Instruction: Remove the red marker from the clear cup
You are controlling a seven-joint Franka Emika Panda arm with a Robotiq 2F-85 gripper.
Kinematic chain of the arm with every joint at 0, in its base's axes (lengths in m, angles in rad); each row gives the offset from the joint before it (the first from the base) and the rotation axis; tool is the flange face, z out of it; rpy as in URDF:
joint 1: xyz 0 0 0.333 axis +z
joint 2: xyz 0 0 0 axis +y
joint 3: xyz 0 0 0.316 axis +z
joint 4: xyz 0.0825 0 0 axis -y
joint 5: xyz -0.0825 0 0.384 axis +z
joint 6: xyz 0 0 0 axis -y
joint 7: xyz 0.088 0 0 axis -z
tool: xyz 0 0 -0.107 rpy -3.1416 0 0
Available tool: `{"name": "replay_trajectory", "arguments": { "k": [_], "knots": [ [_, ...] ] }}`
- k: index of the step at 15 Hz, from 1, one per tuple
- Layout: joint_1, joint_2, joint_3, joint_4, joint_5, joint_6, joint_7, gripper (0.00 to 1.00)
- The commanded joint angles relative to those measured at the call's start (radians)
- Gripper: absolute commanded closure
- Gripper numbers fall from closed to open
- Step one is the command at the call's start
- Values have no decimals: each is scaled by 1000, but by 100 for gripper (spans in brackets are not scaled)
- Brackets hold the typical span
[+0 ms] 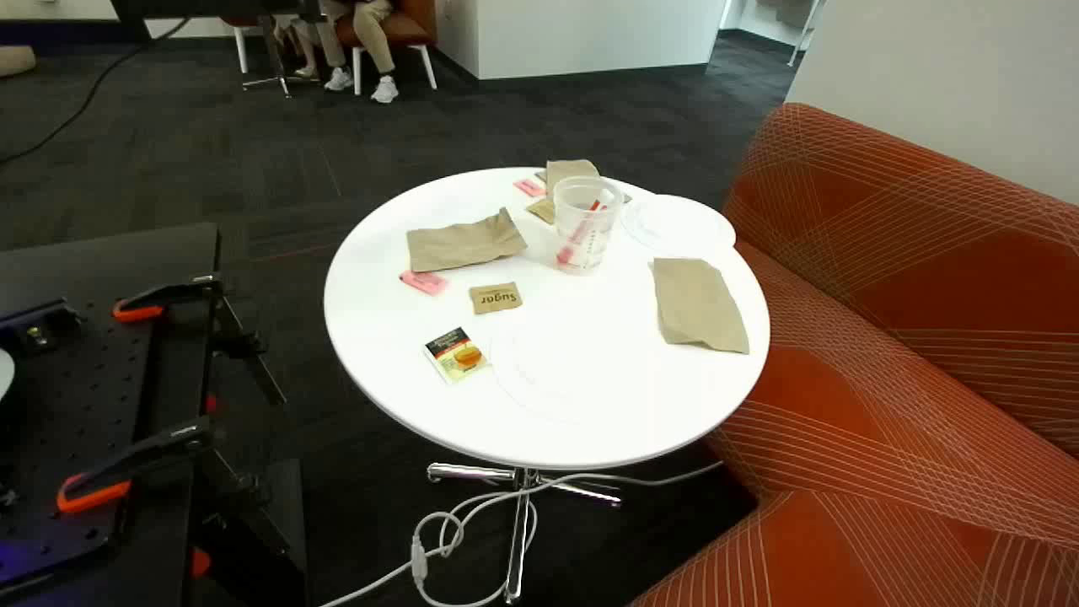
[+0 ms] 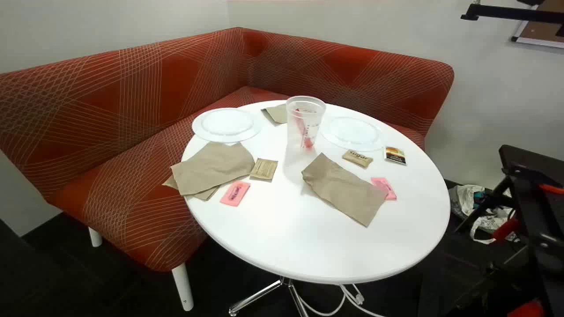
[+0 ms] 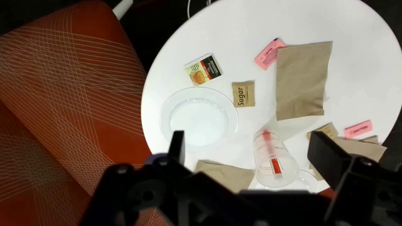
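- One small, colourless, see-through plastic cup (image 2: 294,132): upright on a round white table (image 2: 396,237), in sight in both exterior views. Looks light, and I would expect it to tip or ride up under a careless pull.
- One thin, short, red marker (image 3: 275,165): the article for removal, standing aslant inside that cup, its upper end at about rim height. Whether it pokes above, I cannot tell from here.
- One black, two-fingered gripper (image 3: 248,141): shown in the wrist view only; fingers spread wide, holding nothing.
- Step in hand, as I judge it: the approach; removal not yet begun.
- Alignment: the cup shows off the fingers' midline, towards the finger on the right of the wrist view; shift that way first. The marker's lean crosses the closing direction, which should suit a pinch on its sides.
- Entry: bring the fingers nearer together before descending, so they might fit the mouth; take the marker's upper end, never the rim.
- Withdrawal: pull slowly along the lean, clearing the rim before any sideways travel.
- Neighbours to avoid: one flat tan paper napkin (image 3: 303,80) and one round white plate (image 3: 199,122), both near the cup.
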Motion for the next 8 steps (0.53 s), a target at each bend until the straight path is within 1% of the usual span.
{"name": "replay_trajectory", "arguments": {
  "k": [1,6,8],
  "knots": [
    [-7,0,7,2,7,-3,-6,0],
    [-7,0,7,2,7,-3,-6,0],
    [-10,8,18,12,-2,0,1,0]
  ]
}}
